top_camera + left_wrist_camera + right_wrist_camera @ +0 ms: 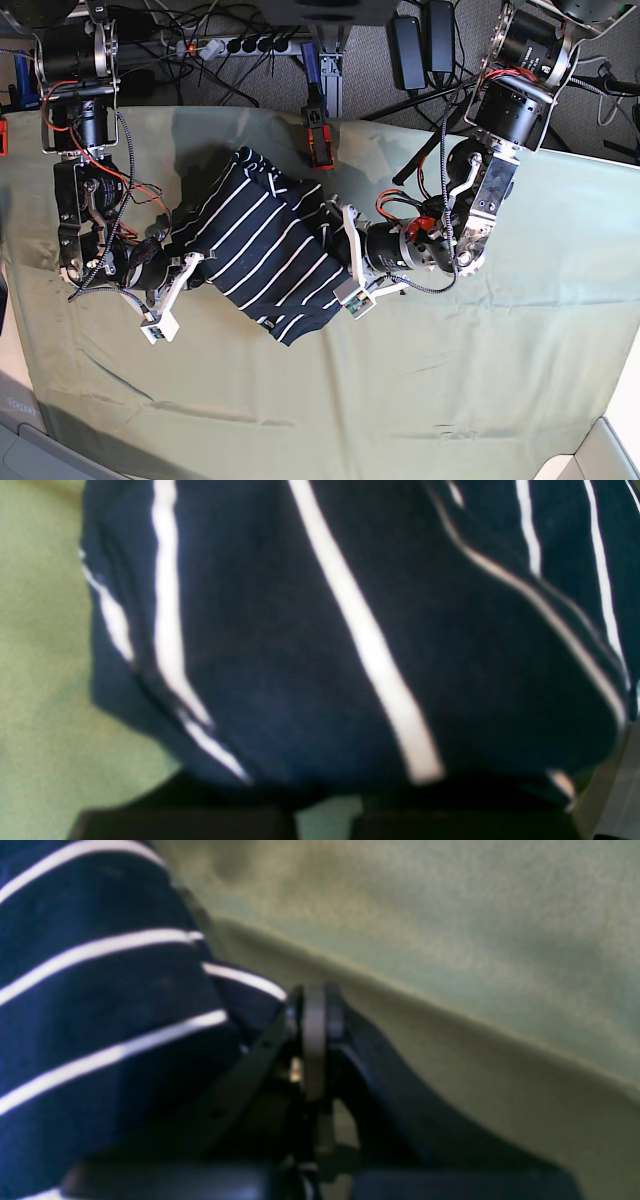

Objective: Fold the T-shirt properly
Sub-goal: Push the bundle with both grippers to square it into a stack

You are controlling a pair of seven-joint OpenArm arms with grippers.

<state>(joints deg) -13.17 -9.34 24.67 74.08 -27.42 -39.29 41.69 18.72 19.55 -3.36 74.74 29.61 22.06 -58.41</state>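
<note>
Olive-green table cloth [450, 400] covers the bench in the base view, with the T-shirt [265, 250] bunched at center-left between both arms. It's already narrow, so uneven pulls could skew the fold.

Left wrist view: left gripper [325, 820] looks closed with the striped fabric right against it, though blur hides any actual pinch.

Right wrist view alone shows the right gripper [315, 1050] clamped shut on a shirt edge; a thin pinch like that might slip.
</note>
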